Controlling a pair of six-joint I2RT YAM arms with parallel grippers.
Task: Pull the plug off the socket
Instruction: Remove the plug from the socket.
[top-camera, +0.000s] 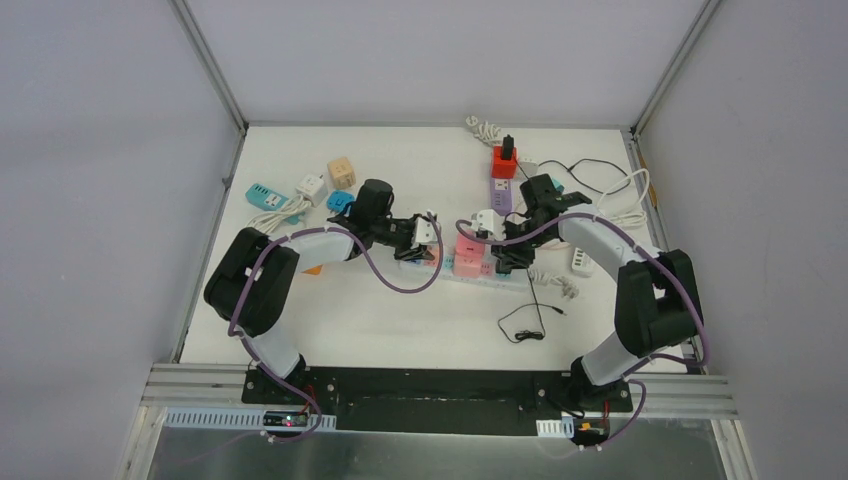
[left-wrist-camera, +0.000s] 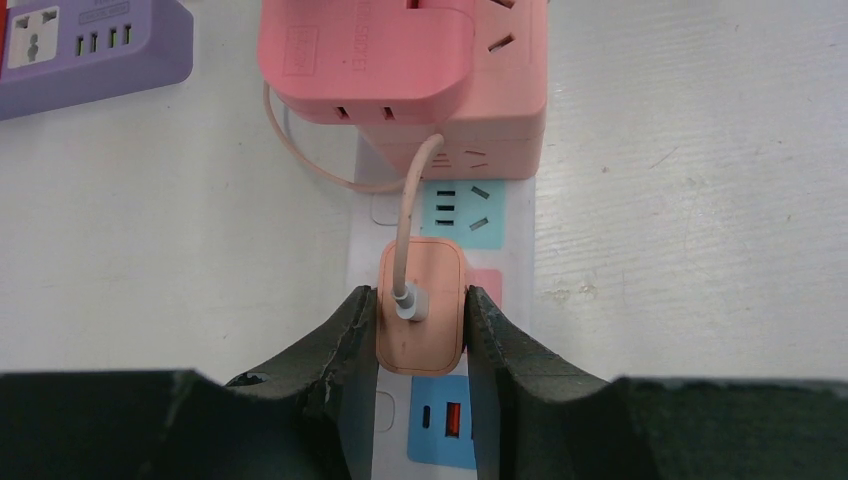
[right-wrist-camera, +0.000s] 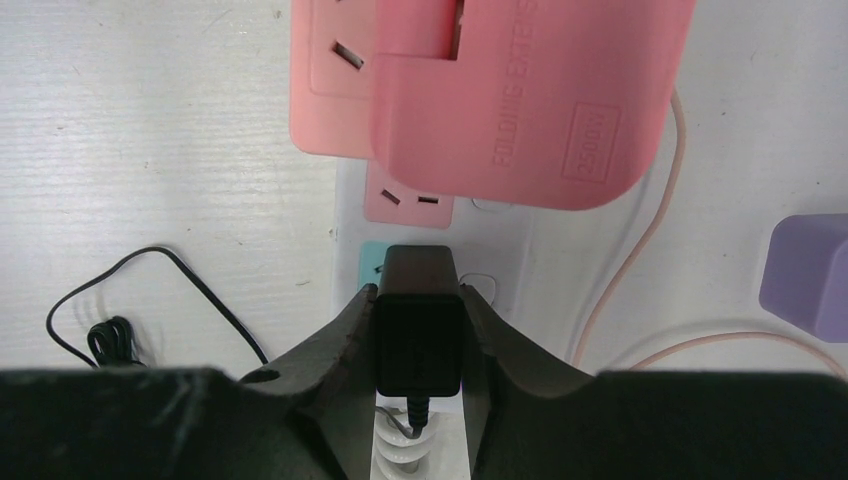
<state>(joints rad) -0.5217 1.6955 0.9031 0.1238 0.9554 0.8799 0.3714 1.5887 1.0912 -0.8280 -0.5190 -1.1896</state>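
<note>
A white power strip (left-wrist-camera: 368, 205) with coloured socket panels lies mid-table (top-camera: 500, 281). A peach plug (left-wrist-camera: 425, 262) with a pale cable stands in it, and my left gripper (left-wrist-camera: 420, 296) is shut on its two sides. At the strip's other end stands a black plug (right-wrist-camera: 418, 335), and my right gripper (right-wrist-camera: 419, 296) is shut on it. Between the two plugs a pink folding extension cube (left-wrist-camera: 400, 60) (right-wrist-camera: 500, 90) sits plugged into the same strip. In the top view the left gripper (top-camera: 426, 238) and right gripper (top-camera: 503, 252) face each other over the strip.
A purple power strip (left-wrist-camera: 80, 45) (top-camera: 500, 195) and a red socket (top-camera: 504, 162) lie behind. A loose black cable (top-camera: 525, 325) trails toward the front. A teal strip (top-camera: 265, 195), small cube adapters (top-camera: 342, 172) and white cords (top-camera: 625, 210) lie along the back.
</note>
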